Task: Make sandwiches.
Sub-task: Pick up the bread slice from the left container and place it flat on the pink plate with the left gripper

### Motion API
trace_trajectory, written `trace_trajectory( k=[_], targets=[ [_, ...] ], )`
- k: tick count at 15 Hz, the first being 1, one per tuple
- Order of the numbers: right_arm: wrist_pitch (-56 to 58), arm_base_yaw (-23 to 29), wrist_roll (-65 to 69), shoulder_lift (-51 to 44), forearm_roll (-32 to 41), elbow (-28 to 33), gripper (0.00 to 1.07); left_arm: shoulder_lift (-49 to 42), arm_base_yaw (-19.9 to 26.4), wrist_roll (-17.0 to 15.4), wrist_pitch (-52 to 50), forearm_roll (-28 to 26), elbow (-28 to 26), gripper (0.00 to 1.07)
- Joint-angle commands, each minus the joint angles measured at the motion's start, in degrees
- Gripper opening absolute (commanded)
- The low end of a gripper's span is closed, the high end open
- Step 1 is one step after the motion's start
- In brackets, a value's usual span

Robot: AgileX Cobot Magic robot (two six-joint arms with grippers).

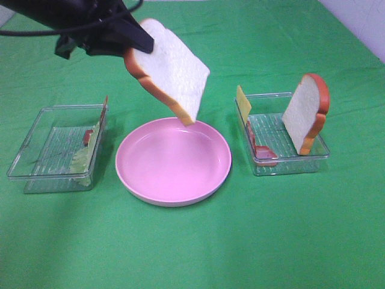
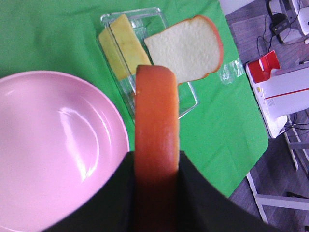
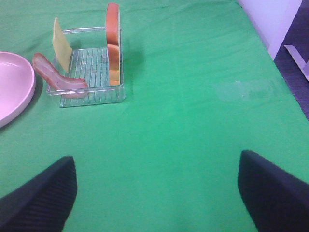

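Observation:
My left gripper (image 1: 135, 51) is shut on a white bread slice (image 1: 174, 72) with an orange-brown crust, held tilted in the air above the far rim of the pink plate (image 1: 173, 161). In the left wrist view the slice's crust (image 2: 155, 125) runs between the dark fingers (image 2: 116, 193). A second bread slice (image 1: 307, 111) stands upright in the right clear tray (image 1: 289, 162), along with a yellow cheese square (image 1: 243, 101) and a meat strip (image 1: 263, 153). My right gripper (image 3: 157, 193) is open over bare green cloth, short of that tray (image 3: 91, 94); it does not show in the exterior view.
The left clear tray (image 1: 54, 147) holds pale green lettuce (image 1: 84, 155) and a meat strip (image 1: 88, 137). Green cloth covers the table. Its right edge drops to the floor, where a white and red device (image 2: 275, 87) stands.

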Motion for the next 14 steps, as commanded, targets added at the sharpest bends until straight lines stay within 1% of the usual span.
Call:
trace_trajectory(
  k=[1, 3, 4, 9, 10, 11, 12, 14],
  targets=[
    [-0.5, -0.3, 0.0, -0.9, -0.1, 0.1, 0.85, 5.0, -2.7, 0.1, -3.9, -1.7, -0.4, 0.0],
    [-0.5, -0.3, 0.0, -0.9, -0.1, 0.1, 0.85, 10.1, -5.7, -0.2, -7.8, -4.0, -0.4, 0.0],
    [-0.5, -0.3, 0.0, -0.9, -0.1, 0.1, 0.85, 11.5, -6.4, -0.2, -8.6, -4.0, -0.4, 0.0],
    [-0.5, -0.3, 0.0, -0.9, 0.0, 0.1, 0.85, 15.1, -6.8, -0.6, -9.0, -3.7, -0.4, 0.0],
    [-0.5, -0.3, 0.0, -0.9, 0.0, 0.1, 0.85, 15.8, -6.8, -1.1, -8.8, -3.6, -0.4, 0.04],
    [-0.5, -0.3, 0.0, -0.9, 0.0, 0.1, 0.85, 16.4, -6.8, -2.2, -8.7, -3.6, -0.4, 0.09],
    [-0.5, -0.3, 0.0, -0.9, 0.0, 0.1, 0.85, 17.0, -6.8, -2.5, -8.8, -3.6, -0.4, 0.15],
    [-0.5, -0.3, 0.0, -0.9, 0.0, 0.1, 0.85, 17.2, -6.8, -2.5, -8.7, -3.3, -0.4, 0.3]
  ],
)
